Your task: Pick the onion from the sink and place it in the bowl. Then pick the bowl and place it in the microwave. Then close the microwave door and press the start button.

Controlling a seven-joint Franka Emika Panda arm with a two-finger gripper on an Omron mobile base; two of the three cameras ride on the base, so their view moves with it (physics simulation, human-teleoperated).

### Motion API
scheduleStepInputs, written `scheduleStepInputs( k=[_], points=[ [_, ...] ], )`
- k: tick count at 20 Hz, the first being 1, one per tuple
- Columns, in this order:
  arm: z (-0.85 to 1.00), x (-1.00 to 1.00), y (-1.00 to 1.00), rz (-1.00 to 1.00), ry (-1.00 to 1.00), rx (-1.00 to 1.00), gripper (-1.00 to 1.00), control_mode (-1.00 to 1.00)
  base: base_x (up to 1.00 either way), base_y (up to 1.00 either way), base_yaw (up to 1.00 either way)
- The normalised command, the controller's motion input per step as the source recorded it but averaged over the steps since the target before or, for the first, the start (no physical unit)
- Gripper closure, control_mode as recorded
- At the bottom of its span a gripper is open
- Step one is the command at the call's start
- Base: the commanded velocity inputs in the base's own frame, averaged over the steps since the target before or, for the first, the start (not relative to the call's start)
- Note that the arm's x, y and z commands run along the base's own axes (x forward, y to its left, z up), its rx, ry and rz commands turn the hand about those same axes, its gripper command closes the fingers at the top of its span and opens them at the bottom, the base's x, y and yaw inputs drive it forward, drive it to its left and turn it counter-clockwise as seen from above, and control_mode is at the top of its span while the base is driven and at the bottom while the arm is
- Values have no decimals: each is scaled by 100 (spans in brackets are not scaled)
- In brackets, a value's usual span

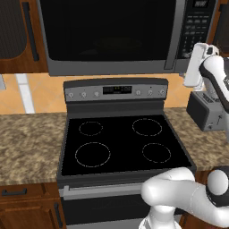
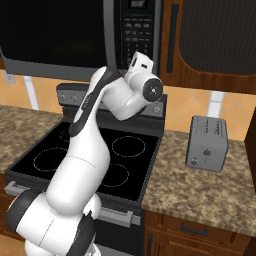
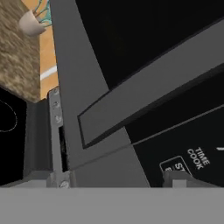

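Observation:
The microwave (image 1: 112, 67) hangs above the stove, and its door (image 1: 107, 31) is shut, the bar handle (image 1: 171, 36) upright at its right side. My gripper (image 1: 198, 48) is raised to the button panel (image 1: 197, 22), also seen as the gripper (image 2: 138, 56) just under the panel (image 2: 137, 25). In the hand view the gripper (image 3: 118, 179) is open, its fingertips (image 3: 174, 177) wide apart with nothing between them. Close ahead are the handle (image 3: 153, 96) and a button (image 3: 174, 165) lettered "ST" beside "TIME COOK". The onion, bowl and sink are out of view.
A black stove (image 1: 120, 143) with a silver control strip (image 1: 116, 91) sits under the microwave. A grey toaster (image 2: 206, 142) stands on the granite counter (image 2: 200, 190) to the right. Wooden cabinets (image 2: 215, 35) flank the microwave. A pot of kitchen utensils shows far off.

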Motion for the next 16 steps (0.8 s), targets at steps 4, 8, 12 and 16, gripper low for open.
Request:
scheduleStepInputs(
  k=[4, 8, 12, 16],
  points=[
    [0, 52, -2, 0, 3, 8, -100, -100, 0, 0, 0],
    [-12, 53, 0, 0, 6, 6, -100, -100, 0, 0, 0],
    [-44, -30, 34, 0, -1, 0, -100, -100, 0, 0, 0],
    [-44, -90, 69, 2, -1, 1, -100, -100, 0, 0, 0]
  ],
)
